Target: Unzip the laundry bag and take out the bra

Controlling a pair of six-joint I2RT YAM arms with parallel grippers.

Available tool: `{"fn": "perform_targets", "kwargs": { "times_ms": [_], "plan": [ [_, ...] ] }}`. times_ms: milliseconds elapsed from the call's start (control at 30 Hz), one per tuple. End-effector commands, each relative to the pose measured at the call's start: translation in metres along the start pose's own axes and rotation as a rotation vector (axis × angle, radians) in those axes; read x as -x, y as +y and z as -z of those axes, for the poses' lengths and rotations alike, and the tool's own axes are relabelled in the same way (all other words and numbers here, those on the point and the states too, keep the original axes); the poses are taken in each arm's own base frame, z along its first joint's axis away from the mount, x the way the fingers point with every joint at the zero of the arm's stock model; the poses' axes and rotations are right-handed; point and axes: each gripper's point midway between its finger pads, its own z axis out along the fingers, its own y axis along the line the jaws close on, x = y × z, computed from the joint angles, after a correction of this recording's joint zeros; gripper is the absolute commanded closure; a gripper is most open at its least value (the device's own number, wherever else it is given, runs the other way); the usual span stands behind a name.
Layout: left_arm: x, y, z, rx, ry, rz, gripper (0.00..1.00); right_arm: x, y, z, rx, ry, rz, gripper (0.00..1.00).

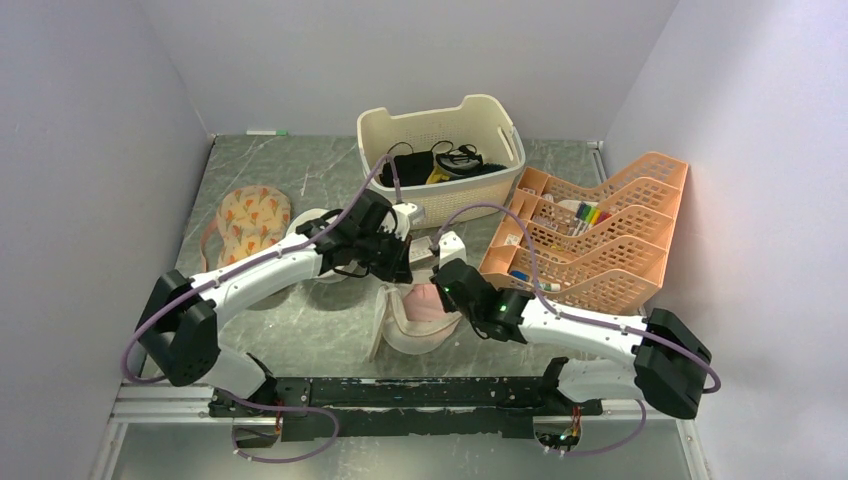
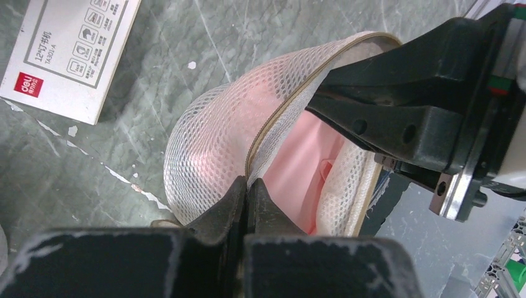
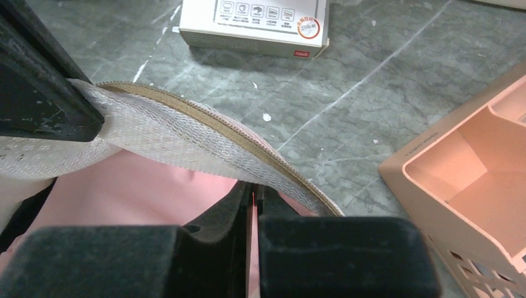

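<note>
The laundry bag (image 1: pixel 415 325) of white mesh lies open between both arms, its beige zip edge (image 3: pixel 205 118) stretched wide. The pink bra (image 2: pixel 304 167) sits inside the bag and also shows in the right wrist view (image 3: pixel 124 186) and the top view (image 1: pixel 428 300). My left gripper (image 2: pixel 248 186) is shut on the mesh rim beside the zip, near the middle of the bag's back edge. My right gripper (image 3: pixel 254 186) is shut on the same zip rim, at the bag's far right side (image 1: pixel 440 282). The two grippers hold one side of the opening.
A white printed box (image 2: pixel 68 49) lies on the table just beyond the bag and shows in the right wrist view (image 3: pixel 254 22). A cream basket (image 1: pixel 440 125) stands at the back, an orange organizer (image 1: pixel 600 235) to the right, and a floral cloth item (image 1: pixel 250 215) to the left.
</note>
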Motion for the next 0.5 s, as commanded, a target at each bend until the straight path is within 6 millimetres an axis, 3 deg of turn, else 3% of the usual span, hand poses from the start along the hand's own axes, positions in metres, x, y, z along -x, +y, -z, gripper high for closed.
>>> {"fn": "perform_targets", "kwargs": {
  "times_ms": [0, 267, 467],
  "plan": [
    [0.020, -0.013, 0.014, -0.051, -0.092, -0.048, 0.93, 0.020, 0.013, 0.010, 0.072, -0.045, -0.064, 1.00],
    [0.020, -0.012, 0.013, -0.044, -0.088, -0.045, 0.93, 0.059, 0.048, 0.045, 0.306, -0.144, -0.195, 1.00],
    [0.020, -0.013, 0.014, -0.051, -0.090, -0.048, 0.93, 0.100, 0.065, 0.080, 0.461, -0.270, -0.297, 1.00]
  ]
}}
